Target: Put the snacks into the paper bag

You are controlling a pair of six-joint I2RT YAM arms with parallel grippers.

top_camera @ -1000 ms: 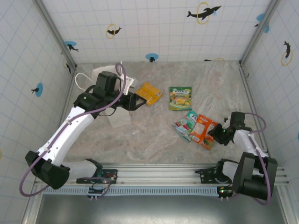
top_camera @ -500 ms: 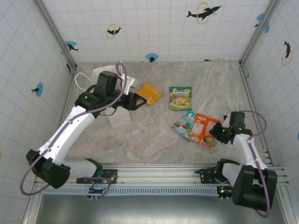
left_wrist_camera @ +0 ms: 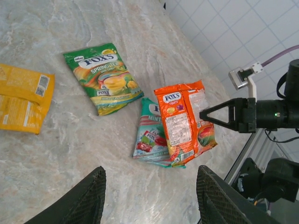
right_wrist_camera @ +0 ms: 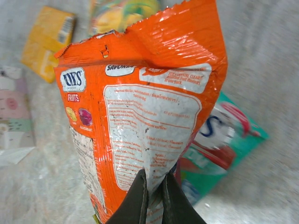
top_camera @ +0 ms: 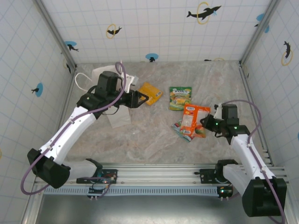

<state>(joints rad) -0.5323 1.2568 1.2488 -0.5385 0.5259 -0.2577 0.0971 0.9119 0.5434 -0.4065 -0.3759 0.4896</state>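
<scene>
Overhead: right hand [top_camera: 206, 122] clamped on the orange packet [top_camera: 192, 116], which overlaps the teal packet [top_camera: 180, 127]; paper bag [top_camera: 99, 74] lies at the bench's [top_camera: 154, 140] left rear. Left wrist: left hand [left_wrist_camera: 149, 198] fingers apart above bare bench. Right wrist: fingers pinch the orange packet's lower edge.

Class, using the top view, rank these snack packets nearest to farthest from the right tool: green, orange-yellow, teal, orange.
1. Orange packet, gripped in the right tool.
2. Teal packet, under the orange one.
3. Green packet, farther back.
4. Orange-yellow packet, farthest left.
</scene>
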